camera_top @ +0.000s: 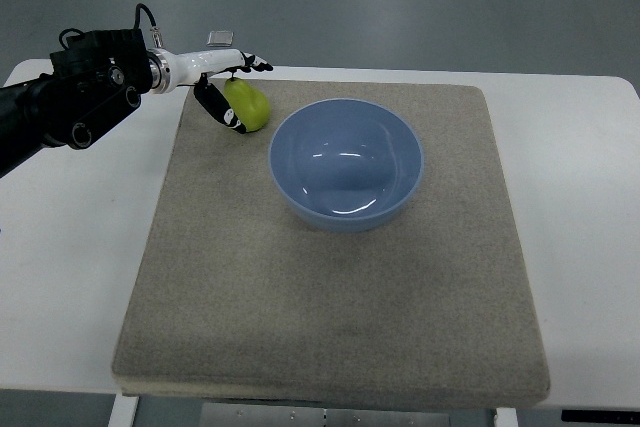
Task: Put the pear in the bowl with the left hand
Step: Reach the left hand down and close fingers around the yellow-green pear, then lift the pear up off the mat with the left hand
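Note:
A yellow-green pear (250, 107) lies on the beige mat (330, 287) near its back left corner, just left of the blue bowl (345, 162). My left hand (244, 95) reaches in from the left and straddles the pear. Its fingers (252, 62) stretch out above the pear's far side, and the thumb (220, 110) lies along the near left side. The hand looks open around the pear, and no firm grasp shows. The bowl has nothing in it. My right hand does not show.
The mat covers most of a white table (580, 207). A small grey object (221, 38) sits at the table's back edge behind the hand. Grey floor shows beyond the table.

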{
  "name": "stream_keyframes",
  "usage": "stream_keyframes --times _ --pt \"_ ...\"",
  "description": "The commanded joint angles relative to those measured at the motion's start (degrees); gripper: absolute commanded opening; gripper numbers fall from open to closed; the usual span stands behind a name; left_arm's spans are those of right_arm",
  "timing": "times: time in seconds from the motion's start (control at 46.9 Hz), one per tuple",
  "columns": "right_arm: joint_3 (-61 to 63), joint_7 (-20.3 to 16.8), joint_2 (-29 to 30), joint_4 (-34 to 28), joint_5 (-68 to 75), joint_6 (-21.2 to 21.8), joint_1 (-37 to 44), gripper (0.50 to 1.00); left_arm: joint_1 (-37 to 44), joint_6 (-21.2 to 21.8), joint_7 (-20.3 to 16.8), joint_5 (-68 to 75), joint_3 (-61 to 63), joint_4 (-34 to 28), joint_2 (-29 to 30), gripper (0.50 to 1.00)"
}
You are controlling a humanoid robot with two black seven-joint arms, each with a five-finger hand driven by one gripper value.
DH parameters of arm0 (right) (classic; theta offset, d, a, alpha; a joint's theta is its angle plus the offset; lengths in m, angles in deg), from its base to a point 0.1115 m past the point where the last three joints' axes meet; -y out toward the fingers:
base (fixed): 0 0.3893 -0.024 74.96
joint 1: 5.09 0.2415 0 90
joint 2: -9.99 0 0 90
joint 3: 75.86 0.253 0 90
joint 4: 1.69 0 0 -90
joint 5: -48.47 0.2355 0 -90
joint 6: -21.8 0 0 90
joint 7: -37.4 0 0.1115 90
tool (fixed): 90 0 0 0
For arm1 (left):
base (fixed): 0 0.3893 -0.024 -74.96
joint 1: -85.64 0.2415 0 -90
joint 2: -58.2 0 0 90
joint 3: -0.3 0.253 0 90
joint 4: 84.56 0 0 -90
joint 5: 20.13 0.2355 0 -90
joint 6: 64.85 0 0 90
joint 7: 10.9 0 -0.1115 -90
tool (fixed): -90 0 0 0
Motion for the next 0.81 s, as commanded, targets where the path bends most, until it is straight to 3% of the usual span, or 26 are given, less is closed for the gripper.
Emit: stream_keyframes --times 0.0,0.277,0.405,0.597,0.683,0.789 --pt "0.00 -0.05 0.00 0.00 0.00 0.00 0.00 0.924 0.12 0.13 0.00 0.00 0.02 -0.28 -0.34 0.994" --pt "0.00 0.04 0.00 -0.01 0.00 0.00 0.00 0.924 0.38 0.22 0.09 0.70 0.90 -0.28 -0.34 0.990" --pt "0.00 -0.05 0.00 0.00 0.00 0.00 0.00 0.924 0.38 0.40 0.09 0.70 0.98 -0.28 -0.34 0.960" --pt "0.00 -0.05 0.00 0.00 0.00 0.00 0.00 0.924 0.64 2.24 0.00 0.79 0.98 -0.28 -0.43 0.763" --pt "0.00 -0.05 0.00 0.00 0.00 0.00 0.00 0.924 0.64 2.33 0.00 0.79 0.98 -0.20 -0.34 0.622" --pt "0.00 -0.05 0.00 0.00 0.00 0.00 0.00 0.926 0.64 2.33 0.00 0.70 0.98 -0.11 -0.34 0.500"
